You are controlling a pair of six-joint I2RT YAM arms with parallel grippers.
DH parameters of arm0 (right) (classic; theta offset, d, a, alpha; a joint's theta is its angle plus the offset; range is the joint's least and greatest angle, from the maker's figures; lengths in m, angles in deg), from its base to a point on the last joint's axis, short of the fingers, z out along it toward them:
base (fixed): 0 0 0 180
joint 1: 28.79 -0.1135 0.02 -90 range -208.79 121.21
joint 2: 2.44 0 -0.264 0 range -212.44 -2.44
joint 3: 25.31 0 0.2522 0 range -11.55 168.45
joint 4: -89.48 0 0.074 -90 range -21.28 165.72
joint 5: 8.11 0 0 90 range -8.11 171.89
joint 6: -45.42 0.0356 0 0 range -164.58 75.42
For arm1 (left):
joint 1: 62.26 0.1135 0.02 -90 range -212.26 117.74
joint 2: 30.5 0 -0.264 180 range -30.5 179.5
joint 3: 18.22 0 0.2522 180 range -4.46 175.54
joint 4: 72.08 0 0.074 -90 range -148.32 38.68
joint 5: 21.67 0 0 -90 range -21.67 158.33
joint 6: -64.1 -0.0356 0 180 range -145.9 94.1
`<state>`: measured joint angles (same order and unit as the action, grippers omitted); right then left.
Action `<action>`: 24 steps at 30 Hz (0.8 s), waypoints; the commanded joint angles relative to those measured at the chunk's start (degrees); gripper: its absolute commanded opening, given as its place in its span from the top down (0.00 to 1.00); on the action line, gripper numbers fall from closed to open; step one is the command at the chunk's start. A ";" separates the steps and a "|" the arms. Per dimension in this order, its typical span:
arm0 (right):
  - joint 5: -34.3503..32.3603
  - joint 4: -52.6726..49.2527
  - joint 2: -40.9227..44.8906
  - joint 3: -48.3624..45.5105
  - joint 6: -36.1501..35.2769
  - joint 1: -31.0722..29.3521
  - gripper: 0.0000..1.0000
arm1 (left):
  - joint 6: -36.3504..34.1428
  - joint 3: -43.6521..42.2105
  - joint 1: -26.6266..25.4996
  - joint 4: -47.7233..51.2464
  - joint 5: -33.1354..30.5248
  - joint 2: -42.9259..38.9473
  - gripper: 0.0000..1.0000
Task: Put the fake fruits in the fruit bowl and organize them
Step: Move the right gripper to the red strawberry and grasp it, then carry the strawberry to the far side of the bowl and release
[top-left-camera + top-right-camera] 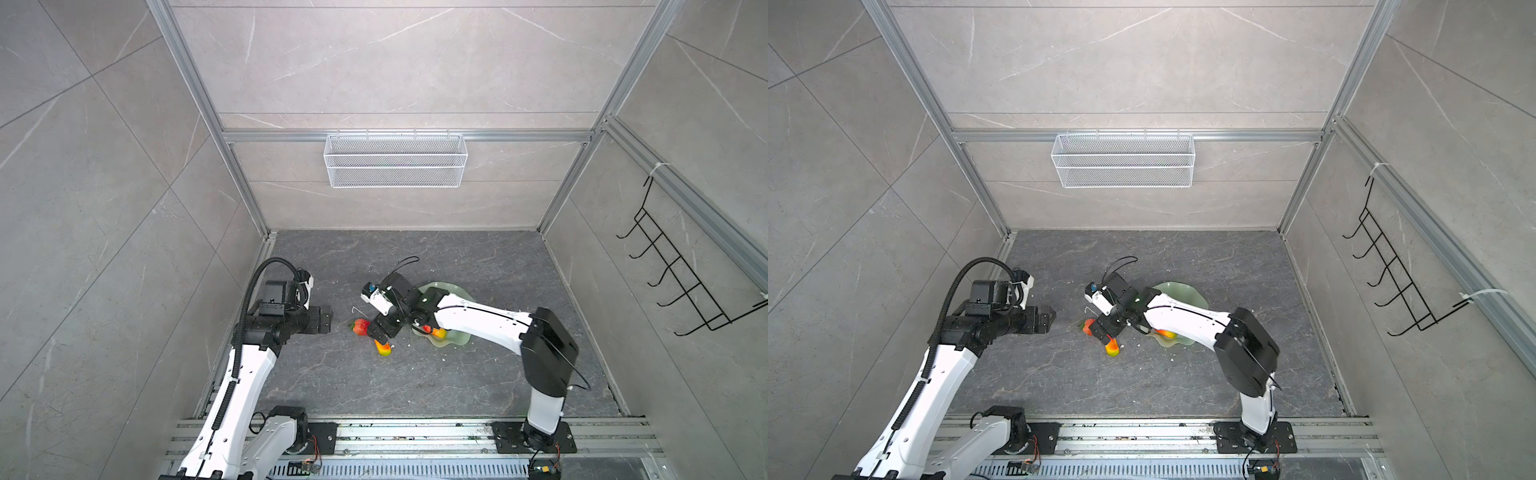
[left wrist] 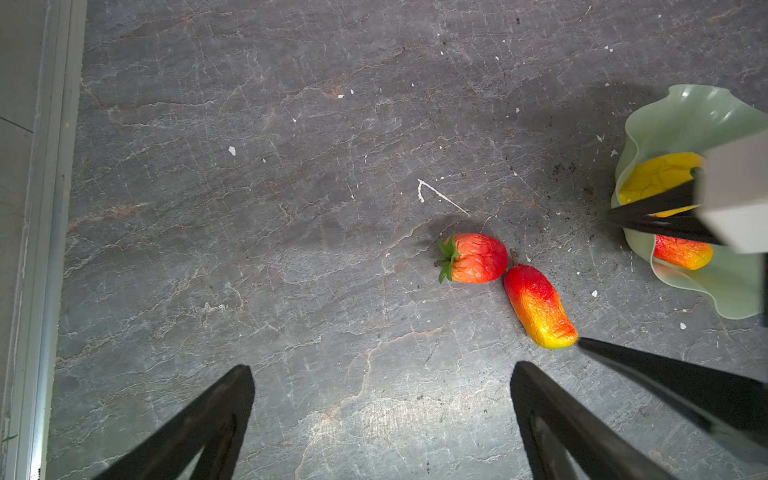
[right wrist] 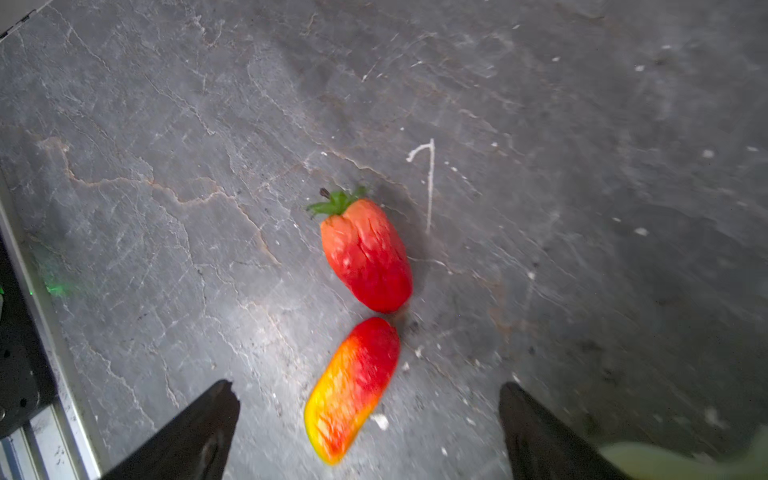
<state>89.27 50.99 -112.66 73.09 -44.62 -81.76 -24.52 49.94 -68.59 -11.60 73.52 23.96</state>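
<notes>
Reaching leftward, wrist tipped down, right fingers (image 3: 199,432) spread beside the mango (image 3: 351,390).

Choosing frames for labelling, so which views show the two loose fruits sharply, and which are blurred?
Left wrist view: sharp on the strawberry and loose mango. Right wrist view: smeared, both fruits' edges streaked. Both top views: crisp, but fruits tiny, partly hidden under the right arm.
</notes>
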 commanded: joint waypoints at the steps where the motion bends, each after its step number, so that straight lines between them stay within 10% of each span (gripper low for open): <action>1: 2.32 2.76 -5.68 6.03 0.65 -0.38 0.00 | -1.42 0.23 0.24 -0.36 1.43 -0.56 0.00; 24: 1.84 -1.20 -21.80 19.15 0.10 -0.38 0.28 | -1.58 0.19 0.26 -0.16 1.23 -0.82 0.00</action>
<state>90.75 51.08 -132.66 90.53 -44.44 -82.13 -24.65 49.94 -68.59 -11.60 73.52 23.91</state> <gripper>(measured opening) 0.721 0.999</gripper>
